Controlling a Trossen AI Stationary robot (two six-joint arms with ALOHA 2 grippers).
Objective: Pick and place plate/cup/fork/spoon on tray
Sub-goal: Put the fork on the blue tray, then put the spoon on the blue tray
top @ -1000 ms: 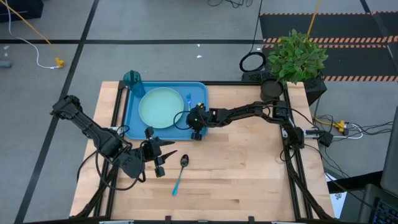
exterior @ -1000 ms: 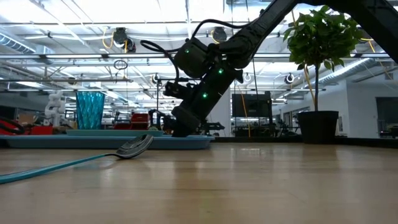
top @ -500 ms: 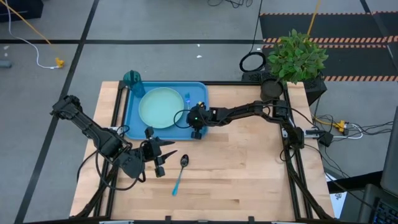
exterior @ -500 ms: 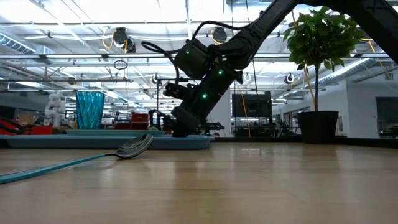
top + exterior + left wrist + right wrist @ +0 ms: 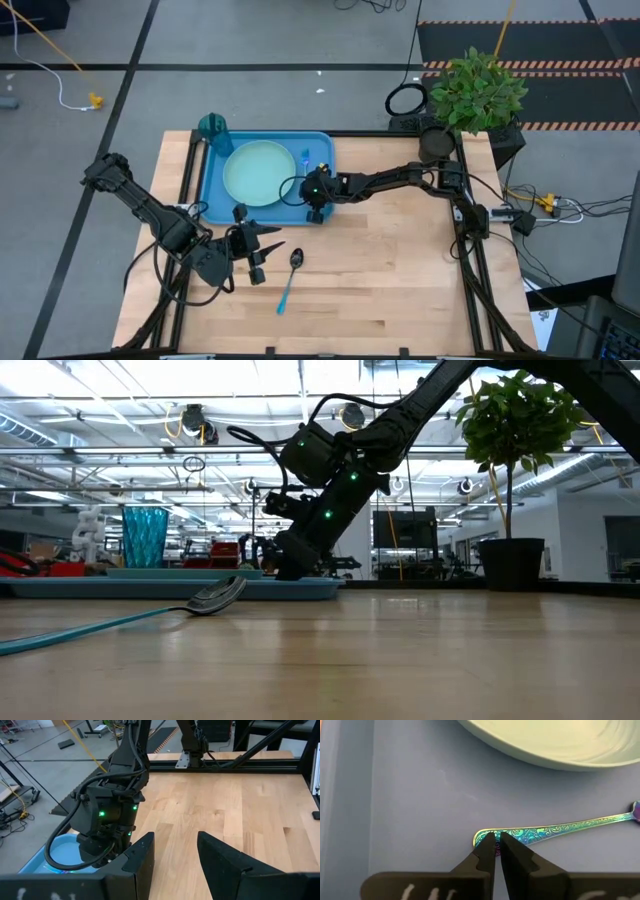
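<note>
The fork [image 5: 555, 828] lies flat on the tray [image 5: 212, 190], just beside the plate [image 5: 260, 172]; the right claw [image 5: 496, 851] has its tips almost together, pinched on the very end of the fork's handle, so it may drag or flip the fork if it lifts without letting go; the cup [image 5: 213, 127] stands at the tray's far corner. The spoon [image 5: 290, 275] is not on the tray yet, it lies on the bench [image 5: 400, 270] near the tray's front; the left claw [image 5: 262, 251], spread apart and holding nothing, waits high above the bench; a pot plant [image 5: 470, 95] stands well away.
</note>
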